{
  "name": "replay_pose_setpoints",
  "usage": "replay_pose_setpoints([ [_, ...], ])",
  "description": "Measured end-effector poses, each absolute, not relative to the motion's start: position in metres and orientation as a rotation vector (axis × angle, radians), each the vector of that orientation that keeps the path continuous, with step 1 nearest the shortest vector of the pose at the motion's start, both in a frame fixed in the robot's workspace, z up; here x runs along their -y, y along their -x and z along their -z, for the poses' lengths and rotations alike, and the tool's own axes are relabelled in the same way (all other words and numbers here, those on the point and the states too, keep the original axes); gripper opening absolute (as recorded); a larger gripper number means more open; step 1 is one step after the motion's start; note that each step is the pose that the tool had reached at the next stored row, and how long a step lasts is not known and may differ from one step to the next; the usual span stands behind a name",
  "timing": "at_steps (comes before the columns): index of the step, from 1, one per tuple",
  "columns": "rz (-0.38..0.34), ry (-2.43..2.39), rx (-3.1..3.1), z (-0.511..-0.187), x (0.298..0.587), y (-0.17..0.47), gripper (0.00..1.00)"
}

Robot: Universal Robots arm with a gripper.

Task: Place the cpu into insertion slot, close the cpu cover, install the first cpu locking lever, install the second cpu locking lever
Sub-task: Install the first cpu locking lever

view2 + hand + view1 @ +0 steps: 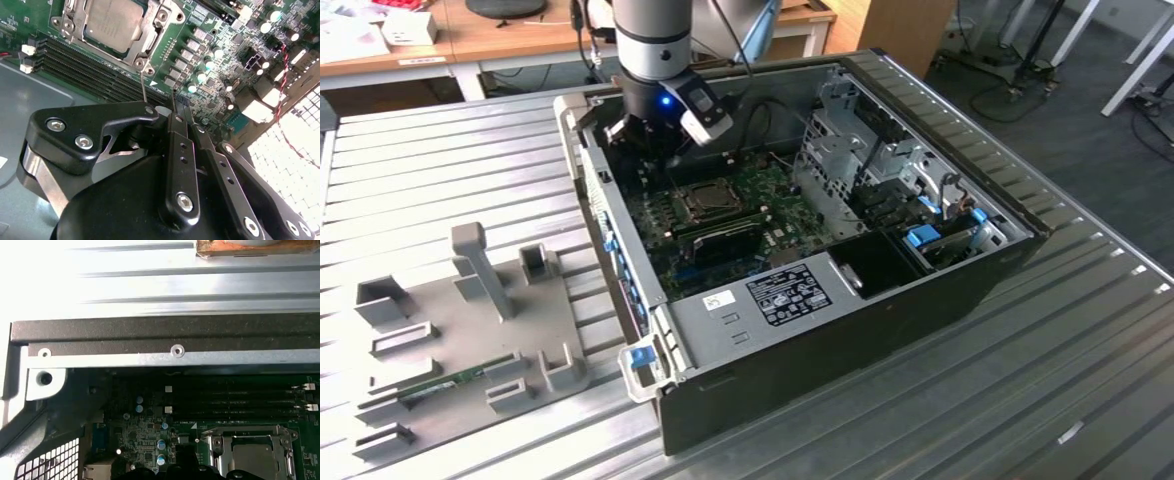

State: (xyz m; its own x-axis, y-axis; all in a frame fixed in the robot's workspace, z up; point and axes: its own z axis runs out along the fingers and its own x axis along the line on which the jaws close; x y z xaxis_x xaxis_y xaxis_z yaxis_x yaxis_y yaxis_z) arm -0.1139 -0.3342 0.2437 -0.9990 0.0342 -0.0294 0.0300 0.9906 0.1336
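The cpu point(112, 22) lies in the insertion slot point(150, 37) on the green board, its grey metal top showing through the window of the cpu cover point(80, 22), which lies flat over it. In the first wrist view the cpu point(252, 460) sits inside the cover frame point(217, 445). A thin locking lever rod point(143, 89) sticks up from the socket's corner, right beside my gripper point(179, 107). The black fingers are shut together, and nothing shows between them. In the exterior view my gripper point(647, 150) hangs inside the case just behind the insertion slot point(707, 200).
Long black memory slots point(90, 70) run beside the socket. The open computer case point(854, 330) stands on a ribbed metal table, with drive cages point(881, 170) at the exterior view's right. A grey fixture plate point(467, 330) lies at the exterior view's left.
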Motion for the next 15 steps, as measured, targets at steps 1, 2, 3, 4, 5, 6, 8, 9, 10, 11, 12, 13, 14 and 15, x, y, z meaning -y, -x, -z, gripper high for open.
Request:
replay_pose_setpoints([
  [1,-0.208,-0.050,-3.102,-0.2441,0.3338,0.1139,0.10],
  [2,-0.208,-0.051,-3.101,-0.2443,0.3332,0.1139,0.10],
  [3,-0.209,-0.051,-3.099,-0.2444,0.3325,0.1139,0.10],
  [4,-0.209,-0.052,-3.098,-0.2444,0.3318,0.1140,0.10],
  [5,-0.210,-0.053,-3.097,-0.2445,0.3309,0.1142,0.10],
  [6,-0.211,-0.053,-3.096,-0.2445,0.3300,0.1143,0.10],
  [8,-0.211,-0.055,-3.094,-0.2446,0.3287,0.1146,0.10],
  [9,-0.212,-0.056,-3.093,-0.2446,0.3282,0.1147,0.10],
  [10,-0.214,-0.056,-3.091,-0.2446,0.3278,0.1149,0.10],
  [11,-0.216,-0.057,-3.090,-0.2446,0.3272,0.1150,0.10],
  [12,-0.219,-0.058,-3.088,-0.2446,0.3267,0.1150,0.10],
  [13,-0.220,-0.058,-3.087,-0.2445,0.3263,0.1151,0.10],
  [14,-0.220,-0.059,-3.087,-0.2445,0.3263,0.1151,0.10],
  [15,-0.220,-0.059,-3.087,-0.2445,0.3263,0.1151,0.10],
])
